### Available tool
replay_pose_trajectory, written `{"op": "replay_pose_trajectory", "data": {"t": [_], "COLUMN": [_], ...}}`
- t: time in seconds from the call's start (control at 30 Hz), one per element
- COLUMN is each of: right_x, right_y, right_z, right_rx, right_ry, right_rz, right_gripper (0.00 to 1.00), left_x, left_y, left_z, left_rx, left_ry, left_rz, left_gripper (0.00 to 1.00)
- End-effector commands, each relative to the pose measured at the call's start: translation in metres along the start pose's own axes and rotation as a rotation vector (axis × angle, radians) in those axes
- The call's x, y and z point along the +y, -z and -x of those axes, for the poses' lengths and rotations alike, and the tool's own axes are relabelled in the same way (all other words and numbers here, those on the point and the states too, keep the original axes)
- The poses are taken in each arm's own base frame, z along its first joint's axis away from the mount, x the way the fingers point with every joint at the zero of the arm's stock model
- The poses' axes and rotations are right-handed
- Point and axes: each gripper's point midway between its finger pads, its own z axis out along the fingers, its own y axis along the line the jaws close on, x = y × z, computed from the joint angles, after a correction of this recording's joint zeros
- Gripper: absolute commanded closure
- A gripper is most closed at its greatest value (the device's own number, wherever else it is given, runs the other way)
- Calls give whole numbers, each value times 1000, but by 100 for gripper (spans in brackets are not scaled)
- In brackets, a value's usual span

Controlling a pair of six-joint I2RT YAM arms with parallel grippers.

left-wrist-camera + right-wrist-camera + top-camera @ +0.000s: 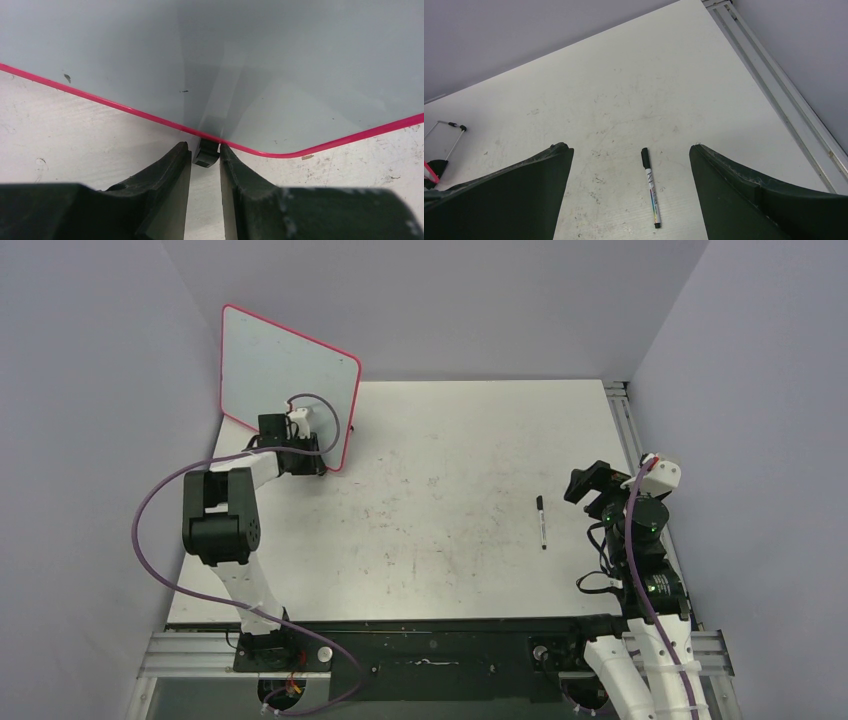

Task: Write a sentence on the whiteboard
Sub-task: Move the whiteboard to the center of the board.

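At the far left of the table, your left gripper [203, 146] is right up against the bottom edge of the whiteboard [300, 60]. Look at your left wrist view: both dark fingers [170, 170] are drawn close together, with only a narrow slot between them, and a small black foot [206, 154] of the board sits just past the tips, in line with that slot. The foot looks as if it touches the right-hand finger, but you cannot tell from here whether the fingers are actually pinching it or only framing it. The pink-red rim [100, 99] runs straight across the fingertips and curves round a corner just to the right. Beyond it the pale glossy face fills the view, with a couple of tiny dark specks on it. From above, the board stands tilted in the back left corner, its top against the grey wall and its lower right edge at your gripper. A purple cable [150, 520] loops out wide from that arm.

Over on the right side, your right gripper [629, 146] is spread wide and holding nothing, hanging above the white scuffed table [450, 490]. A pen [650, 187] lies flat on the table below it, between the two fingers in your right wrist view, black cap pointing away from you. It is well apart from the board, near the right edge where a metal rail [774, 85] borders the table.
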Motion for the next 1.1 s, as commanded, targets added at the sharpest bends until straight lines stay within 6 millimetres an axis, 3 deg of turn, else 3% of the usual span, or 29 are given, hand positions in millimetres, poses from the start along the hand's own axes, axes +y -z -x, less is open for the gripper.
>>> {"op": "replay_pose_trajectory", "data": {"t": [0.0,0.23,0.5,0.7,1.07], "right_x": [7,7,6,6,7], "right_y": [0,0,0,1,2], "right_z": [23,22,22,22,23], "right_rx": [-68,-66,-68,-69,-74], "right_ry": [-4,-4,-5,-6,-8], "right_rz": [19,18,17,16,26], "right_gripper": [10,10,10,10,10], "left_x": [0,-4,-15,-38,-60], "left_y": [-4,-4,-2,-1,10], "left_z": [11,9,5,-2,-10], "left_rx": [-27,-24,-22,0,9], "left_ry": [-36,-92,-147,-211,-262], "left_rz": [6,-3,-22,-41,-59], "left_gripper": [75,82,100,100,100]}}
